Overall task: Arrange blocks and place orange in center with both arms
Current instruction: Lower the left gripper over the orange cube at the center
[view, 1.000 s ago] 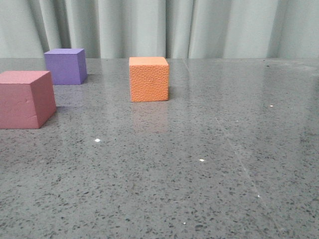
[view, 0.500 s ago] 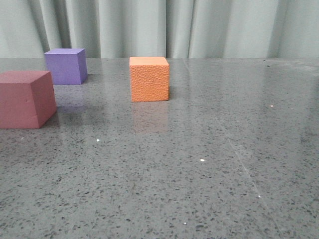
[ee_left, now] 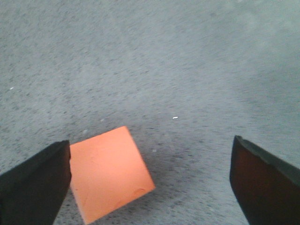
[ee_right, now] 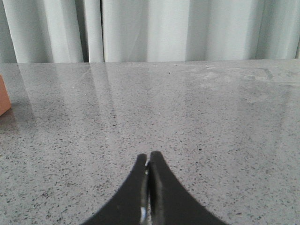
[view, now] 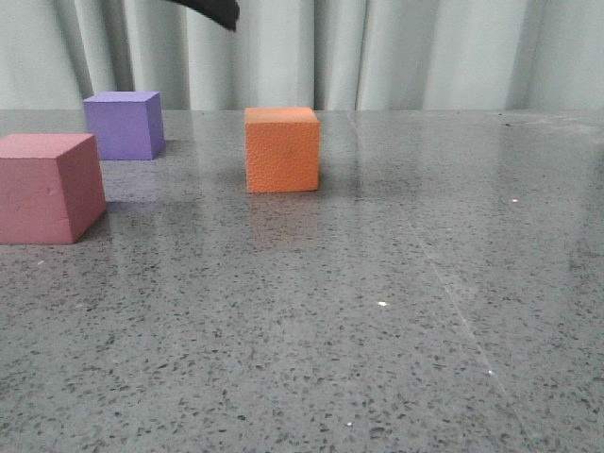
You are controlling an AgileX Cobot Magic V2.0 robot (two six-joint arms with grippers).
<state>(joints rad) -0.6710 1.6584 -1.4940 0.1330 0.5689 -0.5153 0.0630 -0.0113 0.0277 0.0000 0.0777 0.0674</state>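
Observation:
The orange cube (view: 282, 149) stands on the grey tabletop (view: 377, 283), back centre-left in the front view. The purple cube (view: 123, 125) is behind left of it and the pink-red cube (view: 49, 187) at the left edge. A black tip of my left gripper (view: 215, 11) shows at the top of the front view, above the orange cube. In the left wrist view the left gripper (ee_left: 150, 180) is wide open, with the orange cube (ee_left: 108, 173) below, close to one finger (ee_left: 35, 185). My right gripper (ee_right: 149, 161) is shut and empty, low over bare table. An edge of the orange cube (ee_right: 3, 96) shows there.
A pale pleated curtain (view: 377, 52) hangs behind the table's far edge. Bare speckled tabletop fills the right half and the front of the front view.
The left gripper's black tip has come into the top of the front view above the orange cube. The three cubes have not moved.

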